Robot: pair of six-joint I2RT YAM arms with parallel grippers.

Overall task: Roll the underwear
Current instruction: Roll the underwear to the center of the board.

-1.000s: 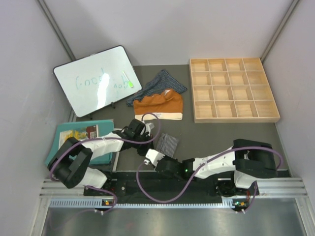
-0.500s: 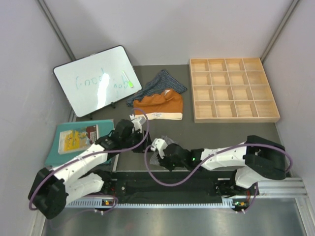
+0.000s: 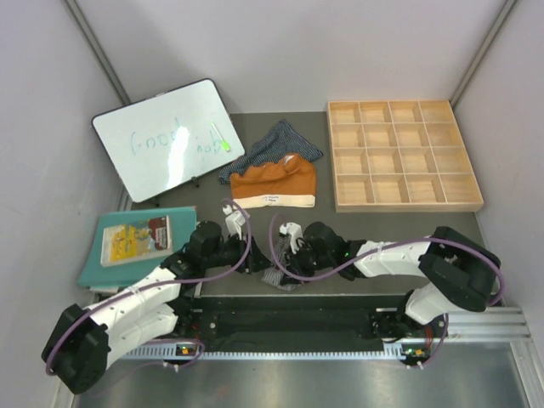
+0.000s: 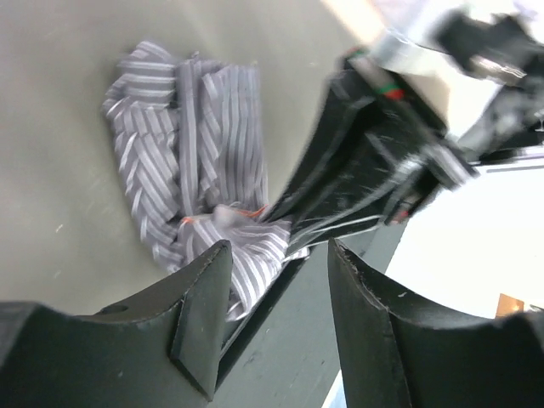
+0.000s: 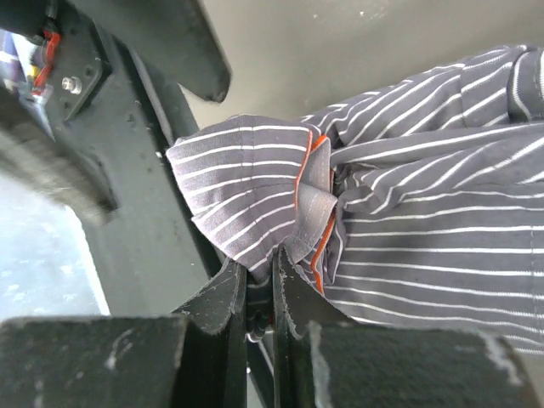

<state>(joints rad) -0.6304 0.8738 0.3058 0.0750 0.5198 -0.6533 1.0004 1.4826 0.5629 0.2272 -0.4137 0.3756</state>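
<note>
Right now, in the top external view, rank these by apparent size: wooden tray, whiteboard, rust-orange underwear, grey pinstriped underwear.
1. wooden tray
2. whiteboard, not far behind
3. rust-orange underwear
4. grey pinstriped underwear, smallest as seen, though mostly covered, so its full size is unsure

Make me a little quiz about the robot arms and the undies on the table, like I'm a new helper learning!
1. True or false: the right hand is pinching the grey pinstriped pair.
2. Which pair lies partly on the navy striped pair? A: the rust-orange pair. B: the grey pinstriped pair. C: neither.
3. Fill in: the left hand is ____ (open or shut).
Key: 1 true; 2 A; 3 open.
</note>
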